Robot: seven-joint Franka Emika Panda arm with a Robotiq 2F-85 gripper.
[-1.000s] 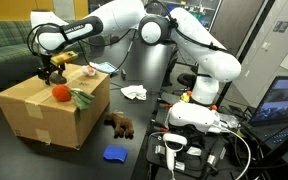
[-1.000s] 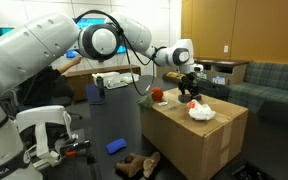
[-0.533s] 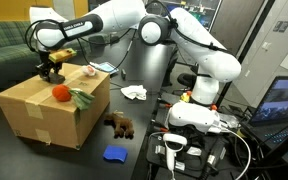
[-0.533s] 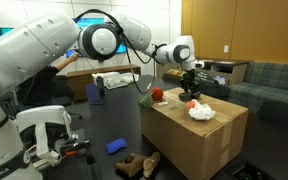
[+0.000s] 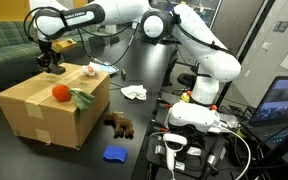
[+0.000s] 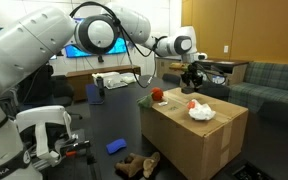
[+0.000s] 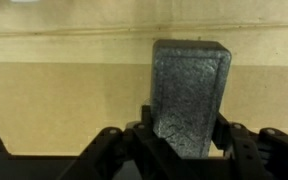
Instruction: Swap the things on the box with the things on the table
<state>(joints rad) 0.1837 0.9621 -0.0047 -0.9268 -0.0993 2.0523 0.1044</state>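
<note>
A cardboard box (image 5: 39, 112) carries a red ball (image 5: 59, 92), a green item (image 5: 82, 98) and a pink-white item (image 5: 90, 70). My gripper (image 5: 51, 63) hangs above the box's far edge, shut on a dark grey block (image 7: 189, 95). The wrist view shows the block upright between the fingers, with the box top (image 7: 64, 100) below. In both exterior views the gripper (image 6: 193, 76) is clear of the box (image 6: 199, 140). A brown plush toy (image 5: 119, 125) and a blue item (image 5: 114, 154) lie on the dark table beside the box.
A white cloth (image 5: 134, 92) lies on the table beside the box. The robot base (image 5: 194, 115) with cables stands beside the box, and a laptop (image 5: 284, 100) is at the edge. A green sofa (image 5: 4, 50) is behind.
My gripper has lifted upward off the box top with the dark grey block held in it. The other items have not moved.
</note>
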